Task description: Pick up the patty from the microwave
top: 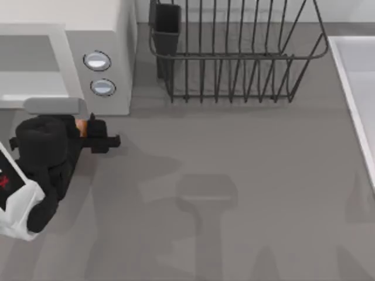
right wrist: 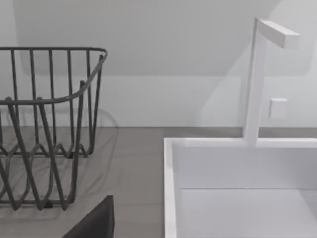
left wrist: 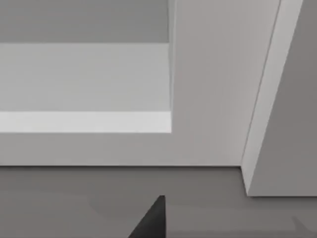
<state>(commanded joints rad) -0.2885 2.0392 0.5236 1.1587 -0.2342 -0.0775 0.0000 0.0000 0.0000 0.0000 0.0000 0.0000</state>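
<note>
Grey table (top: 234,175), left hand (top: 96,137) w/ patty (top: 82,127), by microwave (top: 111,35)

We see a light grey-white microwave (top: 111,58) with a pale interior and two silvery-blue knobs (top: 97,60). At the tabletop's twelve o'clock stands a dark charcoal wire dish rack (top: 234,58) of thin parallel bars. The table (top: 234,175) is plain mid-grey with darker shadow patches. Our left gripper (top: 96,137) is black, a sliver of orange patty (top: 84,127) against it; the arm carries a white shell with a red mark. At three o'clock sits a white sink (top: 357,88).
</note>
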